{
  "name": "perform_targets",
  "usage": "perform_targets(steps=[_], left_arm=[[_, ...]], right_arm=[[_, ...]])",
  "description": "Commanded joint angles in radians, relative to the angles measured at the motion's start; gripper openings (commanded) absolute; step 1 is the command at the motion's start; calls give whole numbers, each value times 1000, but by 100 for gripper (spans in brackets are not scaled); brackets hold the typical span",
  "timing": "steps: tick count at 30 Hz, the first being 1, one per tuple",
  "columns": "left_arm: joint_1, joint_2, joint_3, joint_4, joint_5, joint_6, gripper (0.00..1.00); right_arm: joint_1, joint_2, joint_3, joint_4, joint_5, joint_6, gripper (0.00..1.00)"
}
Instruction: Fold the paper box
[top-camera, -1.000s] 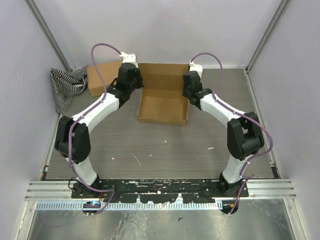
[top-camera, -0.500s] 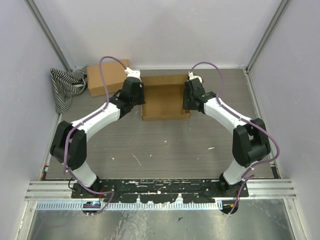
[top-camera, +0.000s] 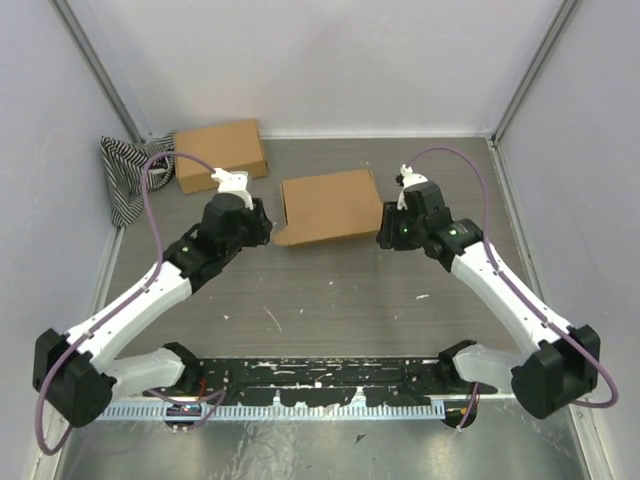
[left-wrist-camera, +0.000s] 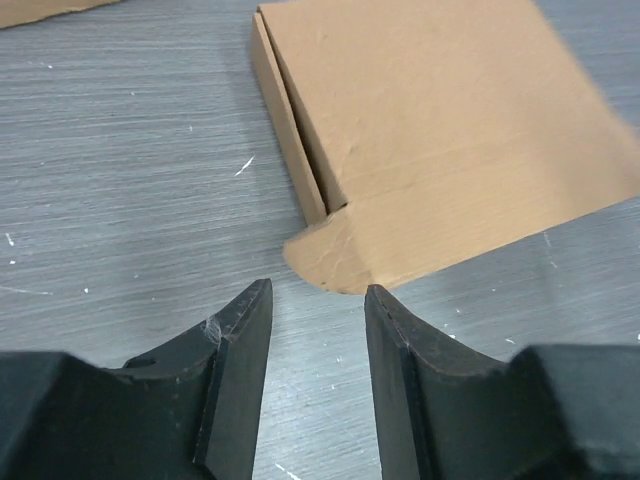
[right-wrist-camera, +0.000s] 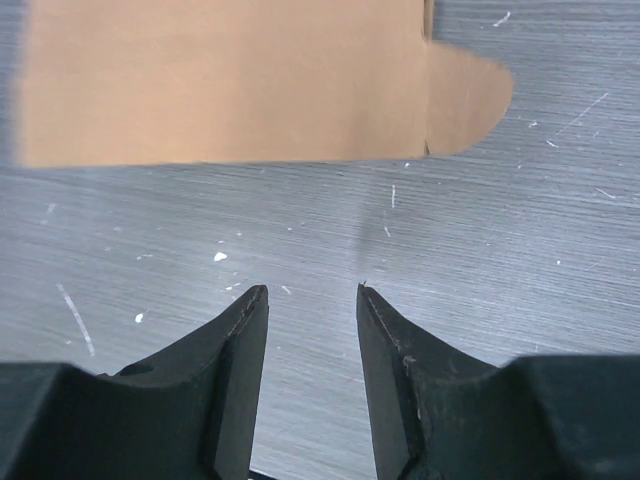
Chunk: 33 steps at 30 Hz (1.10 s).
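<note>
Paper box (top-camera: 330, 205) lies near the middle of the bench (top-camera: 330, 290), toward the far side, with its lid closed flat. It sits slightly askew to the bench edges. A rounded tab (left-wrist-camera: 335, 255) projects from the near-left corner of the paper box and sticks out in the air above the bench surface. The right wrist view shows another rounded tab (right-wrist-camera: 468, 95) projecting from a corner on that side.

Left end effector (top-camera: 266, 232) sits just beside the near-left corner of the box and points at the projecting tab. Its jaws stand partly apart, with nothing between them and no contact with the cardboard.

Right end effector (top-camera: 386, 234) sits just beside the near-right corner of the box. Its jaws also stand partly apart and grip nothing; only bare bench shows between the fingers (right-wrist-camera: 245, 340).

A second cardboard box (top-camera: 218, 153) rests closed at the far left of the bench, apart from the paper box. A black-and-white striped cloth (top-camera: 128, 175) lies bunched in the far-left corner, touching that second box.
</note>
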Motion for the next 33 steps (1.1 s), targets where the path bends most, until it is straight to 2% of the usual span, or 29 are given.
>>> perform_targets(steps=[1, 3, 5, 6, 8, 14, 18, 24, 33], left_arm=[[-9, -145, -64, -20, -3, -41, 51], [-9, -183, -84, -1, 5, -49, 56], [-9, -181, -93, 34, 9, -51, 65], [-8, -162, -95, 58, 7, -53, 70], [-7, -93, -86, 111, -1, -46, 76], [29, 302, 142, 57, -11, -20, 79], [41, 467, 253, 58, -18, -4, 78], [61, 569, 329, 45, -6, -18, 78], [76, 676, 395, 23, 49, 3, 76]], right_arm=[[6, -122, 12, -1, -60, 23, 46], [6, -162, 19, 13, -19, 28, 49], [6, -166, 21, 45, 80, 33, 62], [2, -142, 24, 67, 125, 28, 67], [-12, -59, 50, 113, 161, 11, 71], [-47, 277, 181, 256, 257, -33, 67], [-98, 425, 216, 351, 201, -23, 65], [-141, 507, 161, 526, 112, 1, 65], [-149, 567, 147, 542, -54, 7, 59]])
